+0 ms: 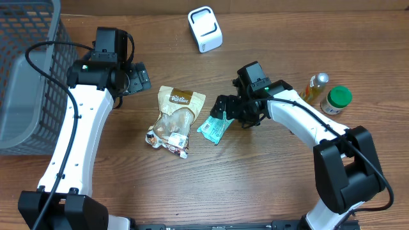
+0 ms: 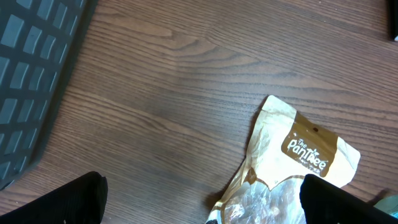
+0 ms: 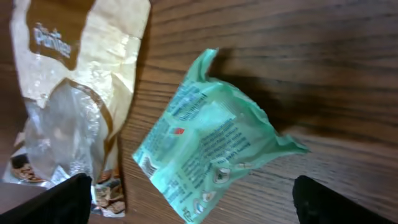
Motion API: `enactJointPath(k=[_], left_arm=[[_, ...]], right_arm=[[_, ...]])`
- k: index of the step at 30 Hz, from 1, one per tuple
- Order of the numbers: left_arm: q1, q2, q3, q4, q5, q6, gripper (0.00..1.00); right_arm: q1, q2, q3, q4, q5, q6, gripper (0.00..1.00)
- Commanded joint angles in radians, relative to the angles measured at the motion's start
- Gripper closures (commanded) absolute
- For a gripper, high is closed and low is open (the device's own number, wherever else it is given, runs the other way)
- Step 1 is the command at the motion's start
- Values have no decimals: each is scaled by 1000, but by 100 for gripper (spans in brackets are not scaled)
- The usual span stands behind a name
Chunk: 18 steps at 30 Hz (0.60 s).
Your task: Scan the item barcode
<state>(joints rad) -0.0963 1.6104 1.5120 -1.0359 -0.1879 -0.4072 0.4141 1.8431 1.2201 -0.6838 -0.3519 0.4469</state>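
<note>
Right tool [image 3: 193, 190] jaws wide apart over green packet [image 3: 205, 143]; packet lies loose on surface [image 2: 174, 93]. Left tool [image 2: 205, 196] apart, raised off to the side of tan pouch [image 2: 298, 155].

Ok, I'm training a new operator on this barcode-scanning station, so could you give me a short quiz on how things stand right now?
1. True or false: the green packet lies on the table beside the tan pouch.
2. Where is the white scanner?
A) on top of the tan pouch
B) on the bare table, apart from both items
C) under the green packet
3. Which arm's gripper is at the green packet, and are its jaws open or shut?

Key
1. True.
2. B.
3. The right gripper; its jaws are open and the packet lies free.
</note>
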Motion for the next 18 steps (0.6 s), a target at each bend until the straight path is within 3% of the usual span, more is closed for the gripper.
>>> enactJointPath(k=[1,18], left_arm=[[-3,-1,10,0,-3,26,1],[-3,-1,10,0,-3,26,0]], right_arm=[[6,-2,-10,15,-50,2,0],[6,-2,-10,5,-50,2,0]])
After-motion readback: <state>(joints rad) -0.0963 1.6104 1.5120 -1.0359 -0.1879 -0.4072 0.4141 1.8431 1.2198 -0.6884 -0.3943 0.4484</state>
